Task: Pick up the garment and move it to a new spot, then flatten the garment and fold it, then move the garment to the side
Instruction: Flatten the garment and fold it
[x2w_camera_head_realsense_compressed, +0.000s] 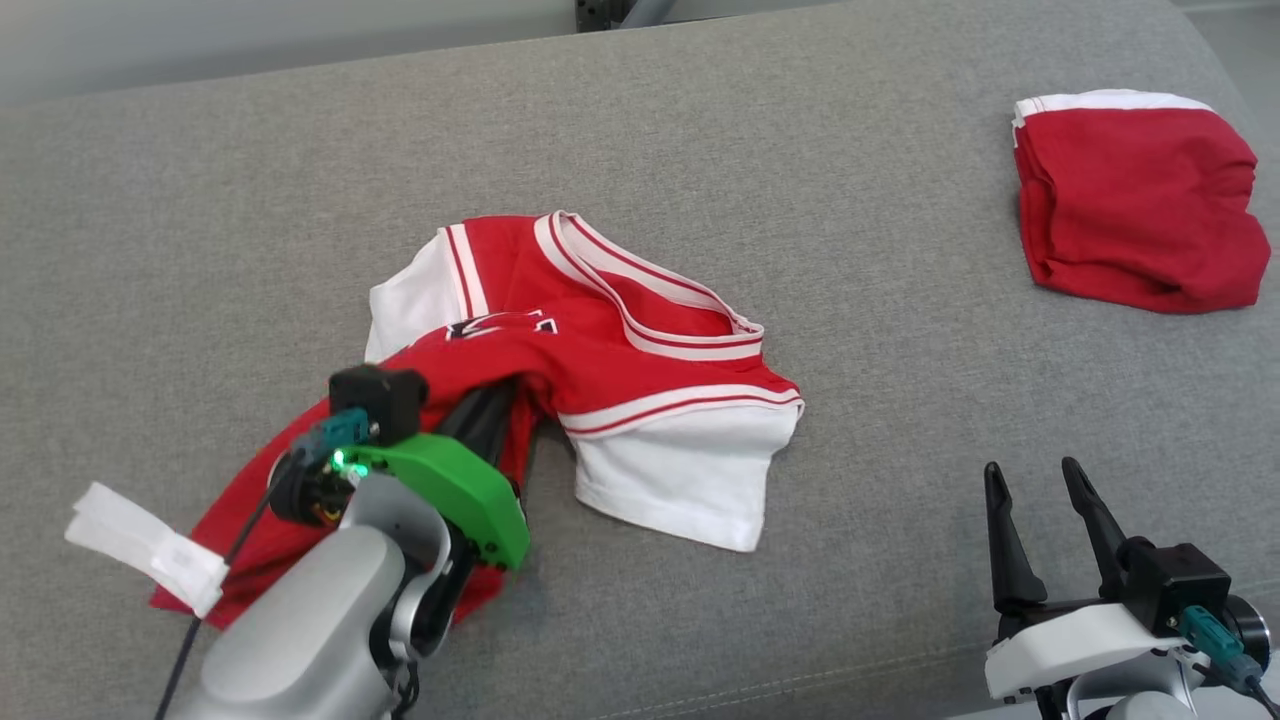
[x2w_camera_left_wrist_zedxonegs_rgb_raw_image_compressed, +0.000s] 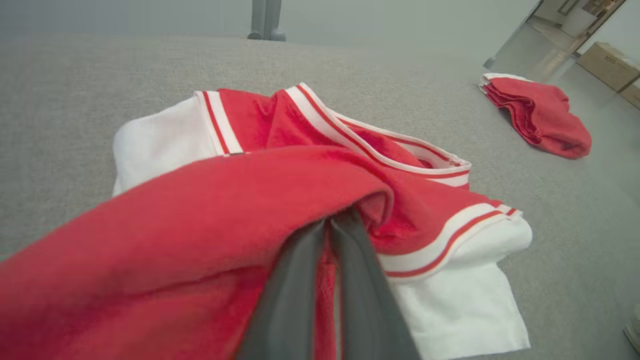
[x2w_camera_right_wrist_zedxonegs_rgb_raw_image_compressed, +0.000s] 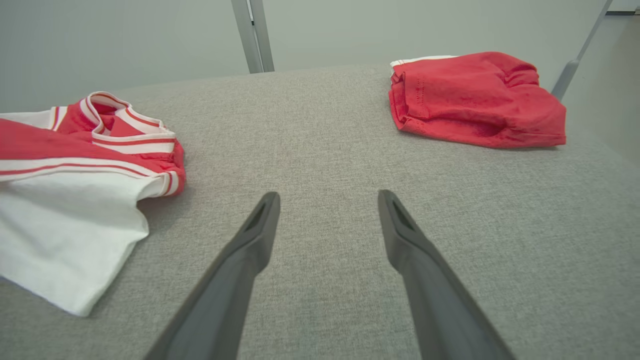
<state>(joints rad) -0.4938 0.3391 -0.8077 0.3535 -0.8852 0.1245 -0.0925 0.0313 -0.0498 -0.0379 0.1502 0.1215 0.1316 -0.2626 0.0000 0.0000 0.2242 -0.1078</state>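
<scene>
A red and white jersey (x2w_camera_head_realsense_compressed: 620, 370) lies crumpled in the middle of the grey padded surface (x2w_camera_head_realsense_compressed: 800, 200), its white sleeves sticking out at the upper left and lower right. My left gripper (x2w_camera_head_realsense_compressed: 500, 395) is shut on a fold of the jersey's red body, and the cloth drapes over its fingertips. In the left wrist view the jersey (x2w_camera_left_wrist_zedxonegs_rgb_raw_image_compressed: 200, 210) covers the tips of the two closed fingers (x2w_camera_left_wrist_zedxonegs_rgb_raw_image_compressed: 300, 280). My right gripper (x2w_camera_head_realsense_compressed: 1035, 480) stands open at the lower right, well clear of the jersey, its fingers (x2w_camera_right_wrist_zedxonegs_rgb_raw_image_compressed: 250, 240) spread over bare fabric.
A folded red garment with a white band (x2w_camera_head_realsense_compressed: 1135, 195) lies at the far right (x2w_camera_right_wrist_zedxonegs_rgb_raw_image_compressed: 475, 97). A white tag (x2w_camera_head_realsense_compressed: 150, 545) hangs by my left forearm. Metal frame posts (x2w_camera_right_wrist_zedxonegs_rgb_raw_image_compressed: 252, 35) rise behind the surface. Cardboard boxes (x2w_camera_left_wrist_zedxonegs_rgb_raw_image_compressed: 607, 62) stand on the floor beyond.
</scene>
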